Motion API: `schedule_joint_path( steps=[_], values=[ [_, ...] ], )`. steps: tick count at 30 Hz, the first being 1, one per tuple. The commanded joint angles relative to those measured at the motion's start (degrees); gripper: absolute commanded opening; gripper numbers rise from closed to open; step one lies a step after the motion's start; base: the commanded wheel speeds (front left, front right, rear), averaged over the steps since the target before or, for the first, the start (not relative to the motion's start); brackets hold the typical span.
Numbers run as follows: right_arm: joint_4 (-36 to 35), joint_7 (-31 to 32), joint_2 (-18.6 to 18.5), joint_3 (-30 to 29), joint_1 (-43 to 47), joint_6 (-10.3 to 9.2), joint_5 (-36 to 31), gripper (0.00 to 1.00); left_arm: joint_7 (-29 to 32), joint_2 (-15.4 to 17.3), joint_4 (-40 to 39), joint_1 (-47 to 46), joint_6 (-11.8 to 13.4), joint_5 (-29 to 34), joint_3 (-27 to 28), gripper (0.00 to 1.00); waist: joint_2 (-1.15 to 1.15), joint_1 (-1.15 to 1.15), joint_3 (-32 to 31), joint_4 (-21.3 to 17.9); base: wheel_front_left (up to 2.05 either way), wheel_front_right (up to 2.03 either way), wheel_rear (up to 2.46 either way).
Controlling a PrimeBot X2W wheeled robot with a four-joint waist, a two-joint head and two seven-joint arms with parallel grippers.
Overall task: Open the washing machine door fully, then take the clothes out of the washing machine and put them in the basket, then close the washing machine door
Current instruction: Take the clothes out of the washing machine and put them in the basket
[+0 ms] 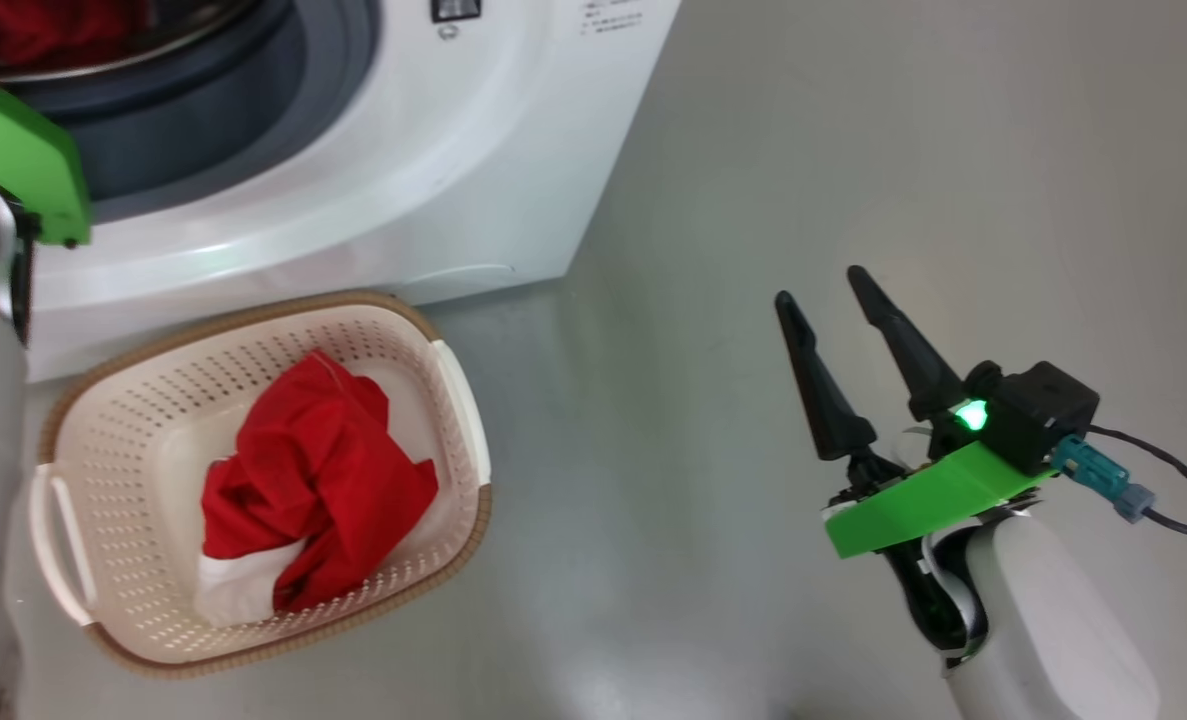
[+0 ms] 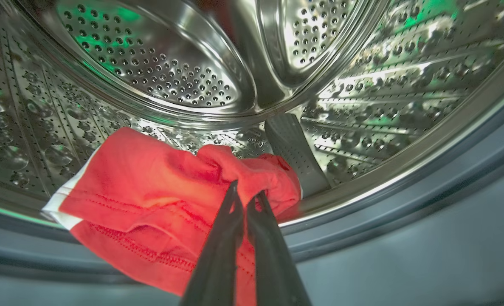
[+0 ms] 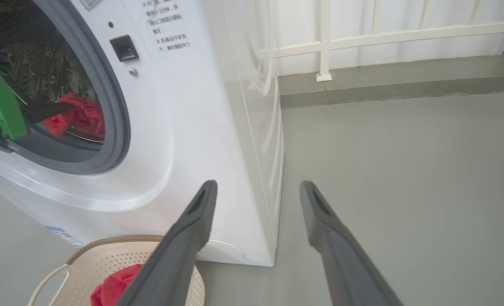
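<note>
My left gripper (image 2: pixel 246 191) is inside the steel drum (image 2: pixel 158 63) of the white washing machine (image 1: pixel 433 180), shut on a fold of a red garment with a white band (image 2: pixel 150 191). That garment (image 3: pixel 80 119) lies at the drum's mouth, over the grey gasket (image 2: pixel 404 238). A second red and white garment (image 1: pixel 313 480) lies crumpled in the cream basket (image 1: pixel 253 315) on the floor before the machine. My right gripper (image 1: pixel 820 286) hangs open and empty over the floor, right of the basket. The washing machine door is out of view.
Grey floor (image 1: pixel 853 150) stretches to the right of the machine. A white railing (image 3: pixel 324 42) runs along a low ledge behind it. A grey paddle (image 2: pixel 294 148) sticks up inside the drum just right of the held garment.
</note>
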Motion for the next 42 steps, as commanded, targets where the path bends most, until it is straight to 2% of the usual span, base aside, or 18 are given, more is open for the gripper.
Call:
schedule_joint_path(
  steps=[1, 6, 9, 16, 32, 42],
  values=[
    [-1.2, -0.7, -0.4, 0.5, 1.3, 0.09, -0.6, 1.00, -1.4, 1.9, -1.4, 0.9, -0.8, -1.3, 1.4, 0.00, -0.01, 0.00, -1.9, 1.7, 0.00, 0.00, 0.00],
    [-1.2, -0.7, -1.9, -0.5, 2.9, 0.09, -0.6, 1.00, -3.3, -0.9, -5.3, 4.1, -3.1, -5.2, 4.0, 0.00, -0.01, 0.00, -4.6, 3.9, 0.00, 0.00, 0.00],
    [-1.1, -0.7, -2.5, -0.9, 3.8, 0.09, -0.5, 1.00, -3.4, -2.4, -12.4, 7.8, -4.4, -7.8, 6.0, 0.00, -0.01, 0.00, -6.3, 4.8, 0.00, 0.00, 0.00],
    [-0.9, -0.7, -3.6, -1.5, 5.7, 0.09, 0.0, 1.00, -3.4, -3.6, -26.0, 17.6, -5.8, -10.5, 9.1, 0.00, -0.01, 0.00, -9.6, 6.3, 0.00, 0.00, 0.00],
    [-1.3, -0.7, -5.5, -3.6, 10.7, 0.09, 0.8, 1.00, -3.5, -7.3, -51.5, 36.7, -6.6, -13.6, 13.8, 0.00, -0.01, 0.00, -15.2, 8.9, 0.00, 0.00, 0.00],
    [-1.9, -0.7, -6.0, -4.7, 12.2, 0.09, 1.0, 1.00, -3.2, -7.9, -65.5, 47.8, -6.1, -14.5, 14.3, 0.00, -0.01, 0.00, -16.5, 10.0, 0.00, 0.00, 0.00]
  ],
)
